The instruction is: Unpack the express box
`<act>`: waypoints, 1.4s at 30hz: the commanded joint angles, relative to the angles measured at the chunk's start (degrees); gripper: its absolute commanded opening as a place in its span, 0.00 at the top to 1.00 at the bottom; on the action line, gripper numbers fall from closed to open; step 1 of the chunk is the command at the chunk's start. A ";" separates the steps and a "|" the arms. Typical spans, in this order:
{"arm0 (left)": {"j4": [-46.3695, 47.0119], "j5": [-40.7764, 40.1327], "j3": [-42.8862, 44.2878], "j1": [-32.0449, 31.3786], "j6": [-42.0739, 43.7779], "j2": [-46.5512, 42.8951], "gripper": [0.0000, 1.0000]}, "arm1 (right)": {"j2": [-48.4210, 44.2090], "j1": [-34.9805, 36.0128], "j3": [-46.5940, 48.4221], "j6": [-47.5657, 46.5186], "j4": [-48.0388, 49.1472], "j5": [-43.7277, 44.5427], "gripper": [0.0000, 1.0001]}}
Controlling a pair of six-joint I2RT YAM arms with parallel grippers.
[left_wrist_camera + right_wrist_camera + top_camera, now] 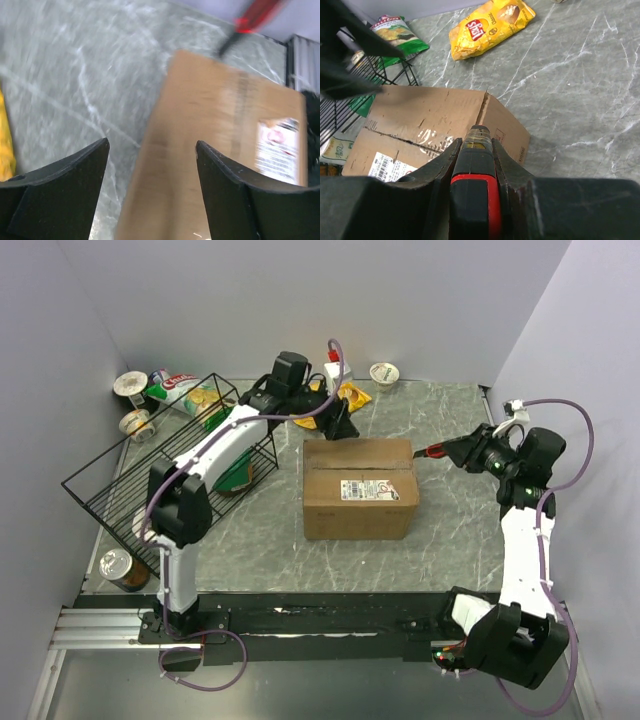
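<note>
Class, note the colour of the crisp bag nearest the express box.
The bag is yellow with a red logo, clearest in the right wrist view.

Black wire basket (140, 427) stands at the left of the grey marbled tabletop (450, 530). Yellow crisp bag (490, 25) lies flat at the back. Green crisp bag (400, 34) lies beside the basket. Metal tin can (122, 568) stands upright at the near-left corner.

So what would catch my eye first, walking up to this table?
Probably the brown express box with its white label, sitting mid-table as the biggest thing there. Next, the right pincer gripping a red-and-black tool aimed at the box's far right corner, while the left pincer hovers open by the middle of its far edge. A black wire basket stands on the left.
</note>
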 commanded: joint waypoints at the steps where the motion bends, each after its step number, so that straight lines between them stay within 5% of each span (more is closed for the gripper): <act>1: -0.99 5.95 -4.87 -4.32 14.85 -8.77 0.24 | 2.86 0.58 2.31 1.19 -0.11 -0.68 1.00; 4: -2.58 5.44 -12.50 -6.96 21.46 -11.32 0.23 | 4.88 1.46 4.15 1.63 0.77 -0.33 1.00; 13: 11.73 -2.90 -22.97 -11.18 19.13 -10.37 0.25 | 6.13 2.69 6.01 0.40 -0.72 -0.24 1.00; 27: 18.33 -12.31 -26.15 -11.36 12.45 -6.85 0.26 | -2.05 2.61 -0.67 2.42 -2.40 1.34 1.00; 33: 17.38 -9.43 -26.59 -11.45 10.06 -8.24 0.27 | -3.64 2.69 -3.40 5.41 1.29 2.48 1.00; 42: 12.10 -3.01 -25.53 -11.45 13.67 -12.82 0.26 | 6.80 4.80 2.13 7.96 8.41 2.22 1.00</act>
